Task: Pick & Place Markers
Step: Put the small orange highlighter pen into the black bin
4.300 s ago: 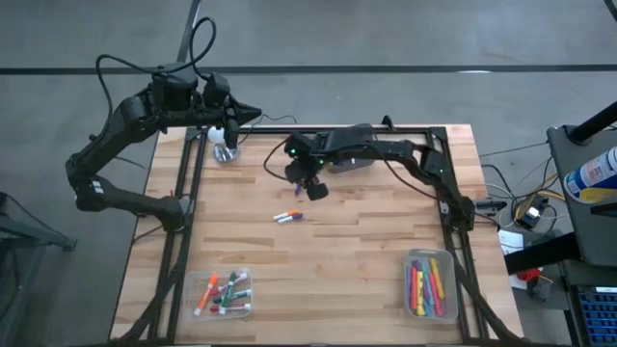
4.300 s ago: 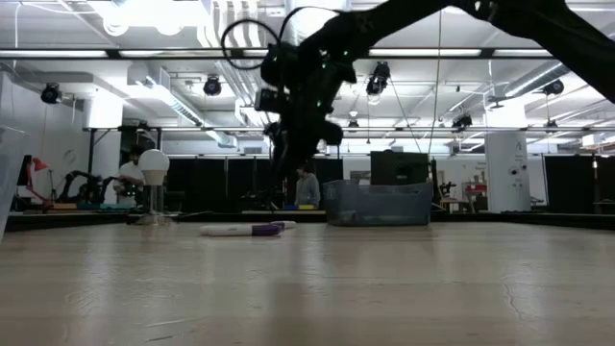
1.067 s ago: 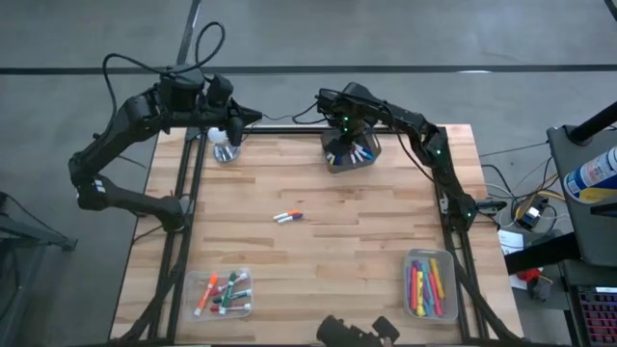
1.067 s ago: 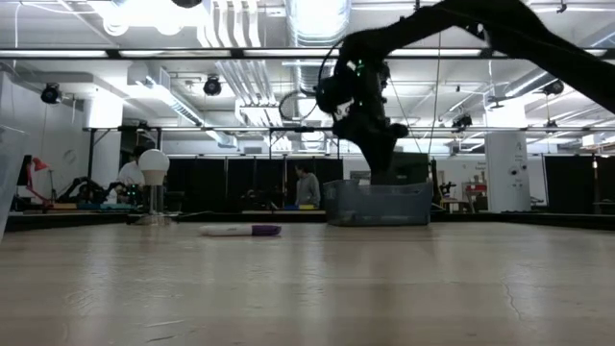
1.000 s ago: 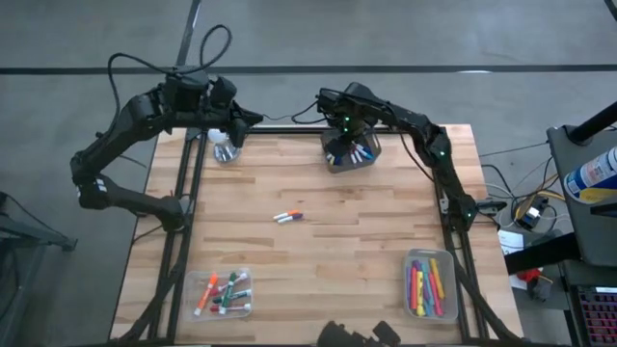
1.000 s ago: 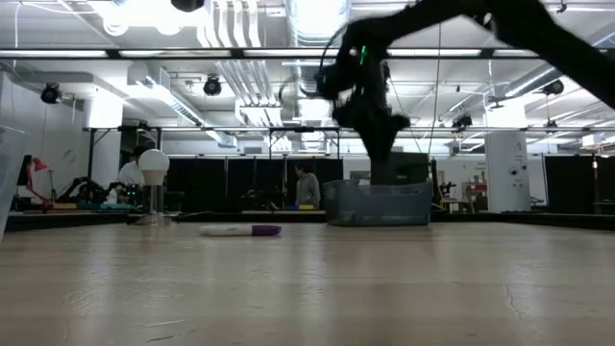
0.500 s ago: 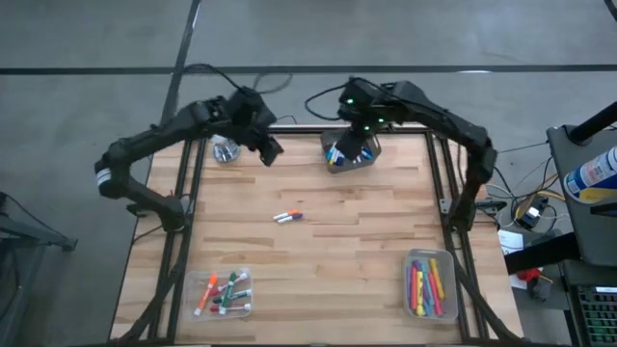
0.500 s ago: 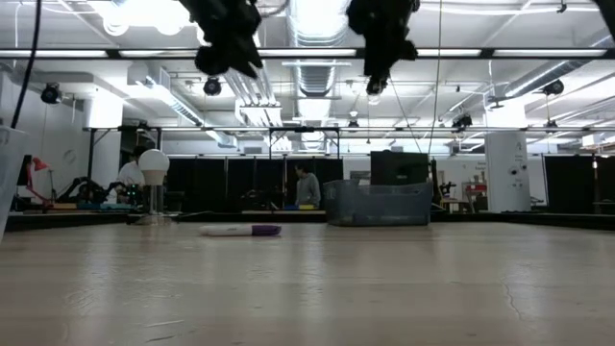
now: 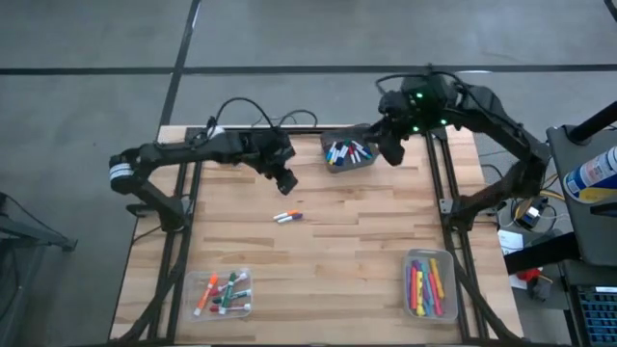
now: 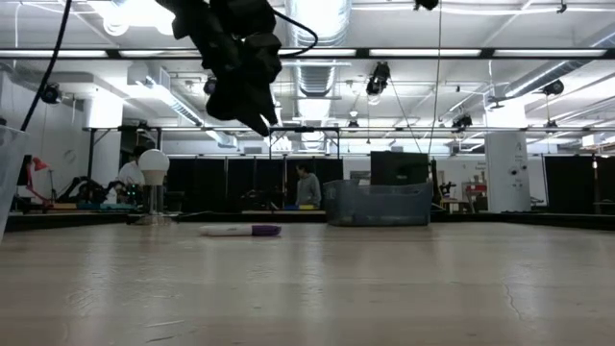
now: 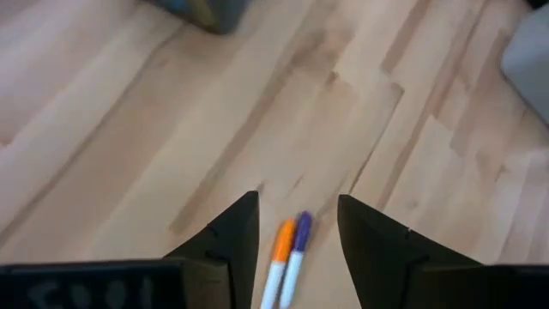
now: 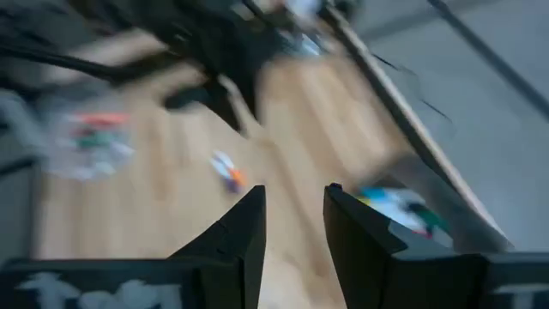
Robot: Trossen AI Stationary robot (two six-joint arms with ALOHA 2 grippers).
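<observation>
Lying side by side on pale planked wood [image 9: 366,251]: two slim markers [image 9: 287,217].

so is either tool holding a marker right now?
No. The left tool hangs open above the two loose markers; the right tool is open, empty.

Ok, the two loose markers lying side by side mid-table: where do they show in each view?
High view: the marker pair lies near the table's centre, just below the left gripper.
Low view: the pair lies flat on the tabletop, left of centre.
Left wrist view: the pair shows between that arm's open jaws.
Right wrist view: the pair is a small blurred shape mid-picture.
Shared landmark: the bin of markers.
</observation>
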